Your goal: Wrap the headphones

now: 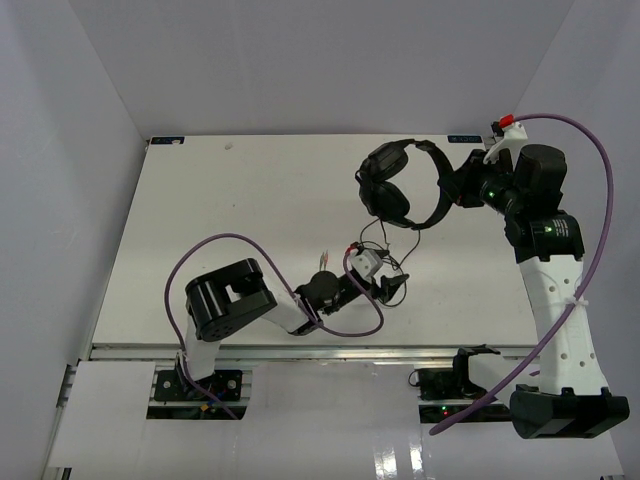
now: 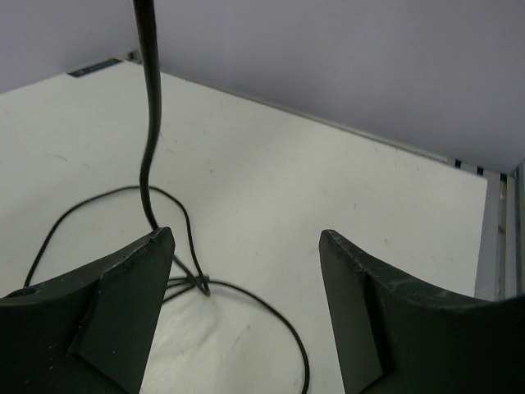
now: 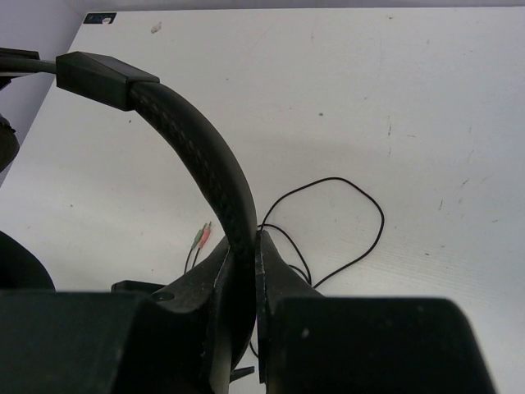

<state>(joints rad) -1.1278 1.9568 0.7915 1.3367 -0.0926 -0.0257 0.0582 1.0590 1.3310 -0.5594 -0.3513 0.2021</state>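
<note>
with the headphones (image 1: 400,185) up at the far right of the desk (image 1: 250,200), headband (image 3: 197,156) pinched tight in the right jaws, best to lower the wide-open left jaws around the cord (image 3: 332,179) near its slack loops. close on a single strand only, then lead it round the headband in even turns without tugging. counted: one headset, one cord, two small plugs (image 3: 201,236), two arms.

We are looking at a white table (image 1: 250,200) that is standing between plain pale grey walls (image 1: 60,150). We are seeing a metal rail (image 1: 300,350) along its near edge, and light is reflecting on a glossy white surface (image 1: 390,455) in front of it.
</note>
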